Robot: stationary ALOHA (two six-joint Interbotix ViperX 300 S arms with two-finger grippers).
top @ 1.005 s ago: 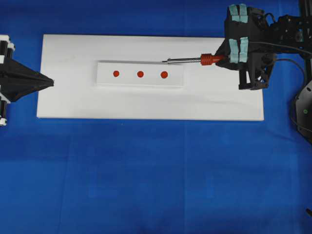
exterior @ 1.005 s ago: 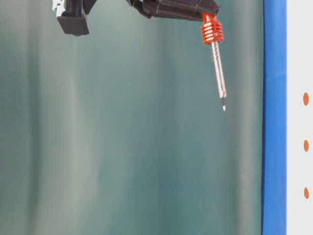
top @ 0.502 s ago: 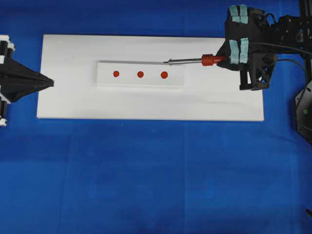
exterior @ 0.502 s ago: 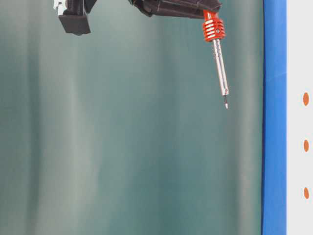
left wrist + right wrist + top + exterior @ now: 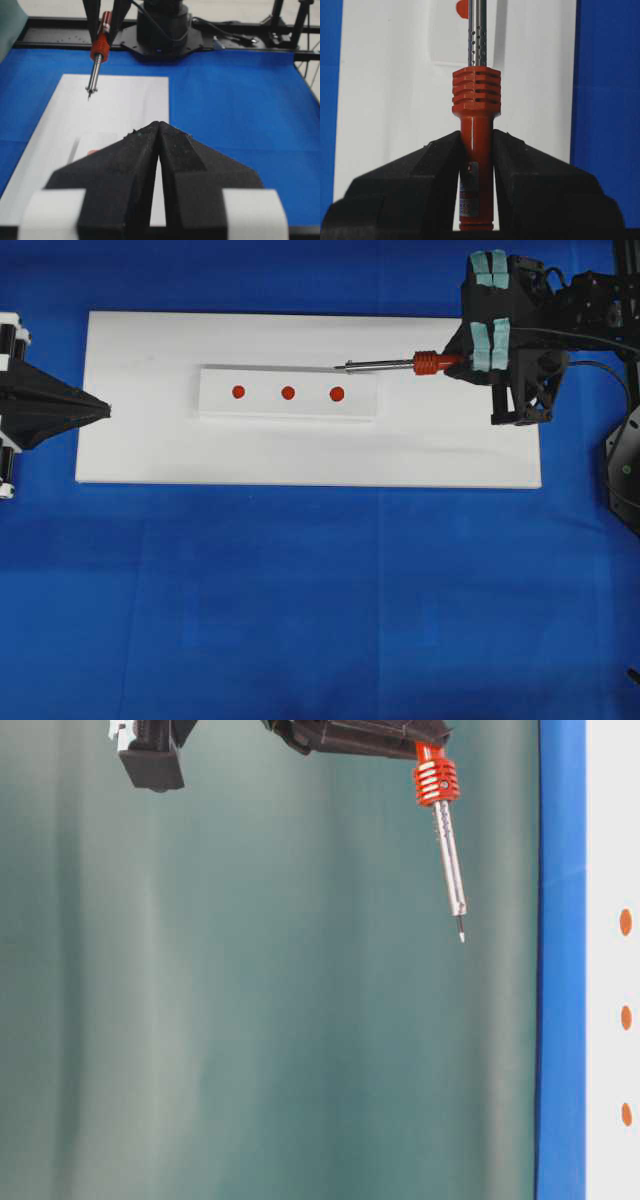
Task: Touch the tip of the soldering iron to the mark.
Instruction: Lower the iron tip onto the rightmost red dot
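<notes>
R gripper [image 5: 476, 150] clamped on orange-red ribbed handle of slim silver-shaft soldering iron [image 5: 400, 364], upper right of overhead view | dark tip [image 5: 461, 933] in air, aimed down-left for descent, clear of rightmost red dot mark [image 5: 337, 393] | L gripper [image 5: 158, 127] fingers pressed together, empty, parked far left

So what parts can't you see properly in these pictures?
- The tip in the right wrist view: the top edge cuts off the soldering iron partway up its shaft.
- The right gripper in the table-level view: the top edge cuts it off.
- The red marks in the left wrist view: the shut left gripper hides most of them.
- The black cord: no view shows it whole.
</notes>
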